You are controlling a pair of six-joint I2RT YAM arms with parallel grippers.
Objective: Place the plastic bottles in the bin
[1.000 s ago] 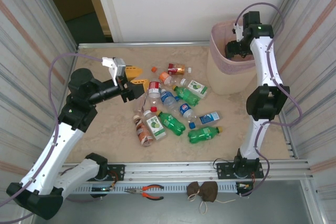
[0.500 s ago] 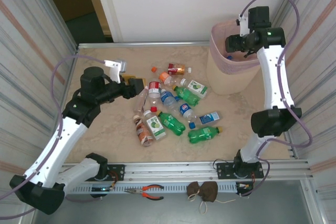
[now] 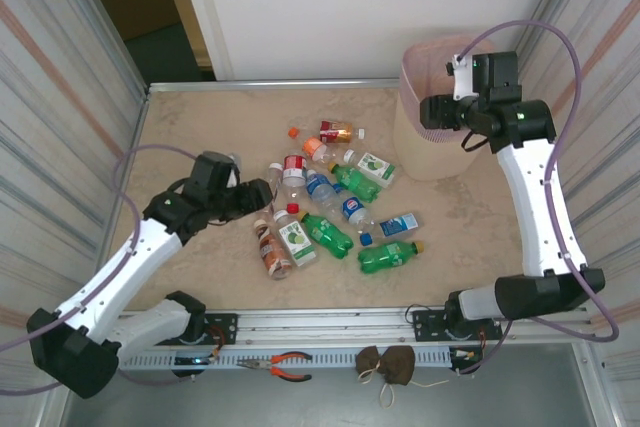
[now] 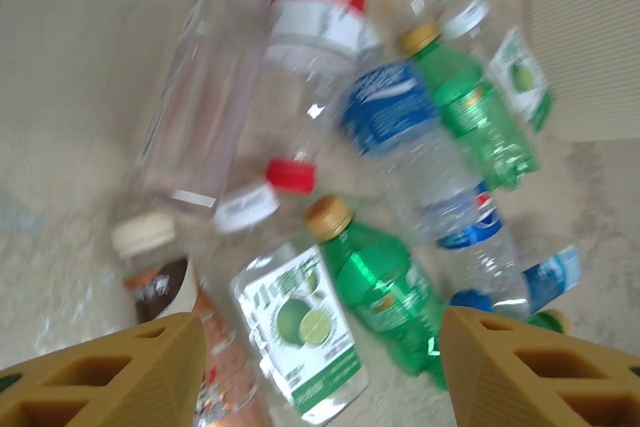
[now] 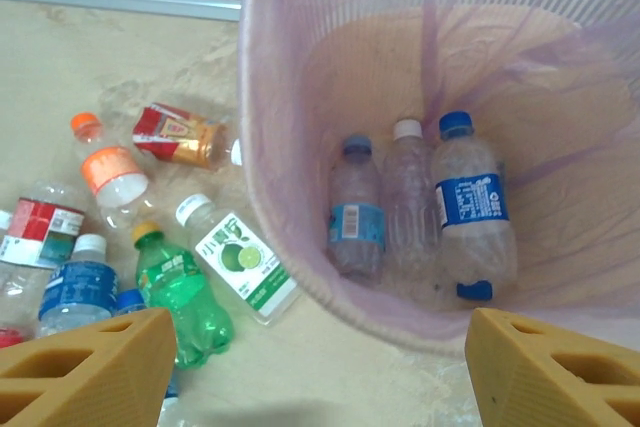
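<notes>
While the left claw [image 4: 320, 377] hung open and empty low over the bottles [image 3: 335, 212], the step in hand looked like choosing one to lift. Straight ahead of it, between the lines of its two fingers, lay the lime bottle [image 4: 300, 332]. A green bottle [image 4: 385, 292] lay just beside that one on the right-finger side, and a brown bottle [image 4: 165, 267] crowded the left-finger side.

A good grasp would probably straddle the lime bottle across its body, not its cap, with the fingers dropping into the thin gaps so neither neighbour got pinched or rolled off. Round plastic might squirt out of a shallow grip.

To that claw's left the table [image 3: 190, 127] lay bare, giving room to retreat, with the side wall [image 3: 70, 97] well apart.

The right claw [image 5: 320, 367] was likewise open and empty, poised above the bin [image 5: 262, 177] at its pile-side rim. Three binned bottles [image 5: 410, 207] lay on the bottom ahead of it. Any carry would need to clear that rim, and the right wall [image 3: 600, 67] stood near its arm.
</notes>
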